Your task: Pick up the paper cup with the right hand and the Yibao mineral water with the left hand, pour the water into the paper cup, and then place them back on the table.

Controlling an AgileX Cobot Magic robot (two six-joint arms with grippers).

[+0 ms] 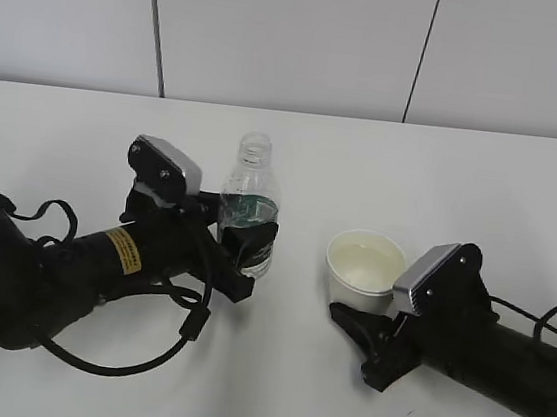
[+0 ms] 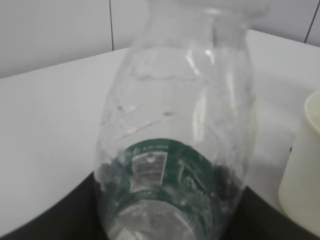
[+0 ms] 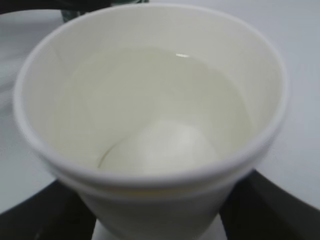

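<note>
On the left of the surface [image 1: 385, 160] we see the left arm [image 1: 71, 260], yellow label on it, lying low & angled up-right toward the Yibao mineral water [image 1: 248, 215]. Its gripper [image 1: 245, 240] is partly open & closed around the bottle's lower body at label height; dark fingers [image 1: 253, 238] sit against the green label. Bottle stands upright, no cap, on or just above the surface; we can't tell which, base is hidden by the fingers. Left wrist view: bottle [image 2: 175, 150] fills most of the frame, blurred, black fingers [image 2: 55, 220] only as dark edges at the bottom corners, cup wall [image 2: 302, 170] cut off at right.

On the right, the right arm [image 1: 503, 360] also lies low, reaching up-left to the paper cup [image 1: 364, 269]. Right gripper [image 1: 361, 324] stands fairly wide, clamped round the cup's lower part; cup upright, to the right of the bottle, apart from it. Right wrist view: cup [image 3: 150, 130] has clear water inside, black fingers [image 3: 35, 215] at both lower corners, cup base out of frame. Fingertips of both grippers mostly hidden in the exterior view.
</note>
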